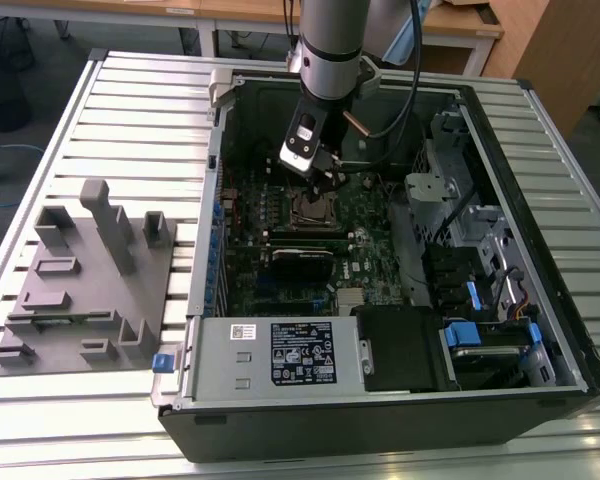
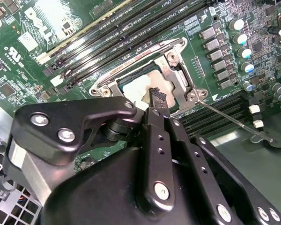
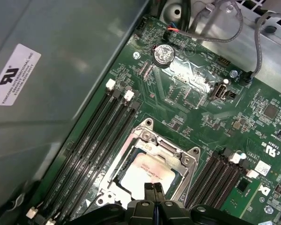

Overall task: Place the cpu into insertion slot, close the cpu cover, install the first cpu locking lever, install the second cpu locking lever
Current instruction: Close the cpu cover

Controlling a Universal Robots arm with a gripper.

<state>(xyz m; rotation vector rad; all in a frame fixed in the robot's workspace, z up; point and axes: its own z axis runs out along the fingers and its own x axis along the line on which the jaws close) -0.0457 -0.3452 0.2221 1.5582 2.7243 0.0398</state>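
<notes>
The cpu [image 3: 141, 174] lies flat in the insertion slot [image 1: 315, 208] on the green board, its pale metal top showing in both wrist views [image 2: 136, 87]. The silver cpu cover [image 3: 152, 140] lies down around it as a frame. My gripper [image 3: 154, 188] hangs just above the chip's edge, fingers pressed together with nothing between them; its tips [image 2: 157, 96] sit over the cover's window. In the exterior view the gripper [image 1: 327, 180] points down at the socket. A thin locking lever [image 2: 234, 123] sticks out sideways from a socket corner, over the memory slots.
Long black memory slots [image 3: 100, 140] flank the socket on both sides. A long black card [image 1: 302, 262] lies in front of it, then the power supply [image 1: 280, 352]. Drive cage and cables [image 1: 460, 220] fill the case's right. A grey fixture [image 1: 80, 280] sits outside at the left.
</notes>
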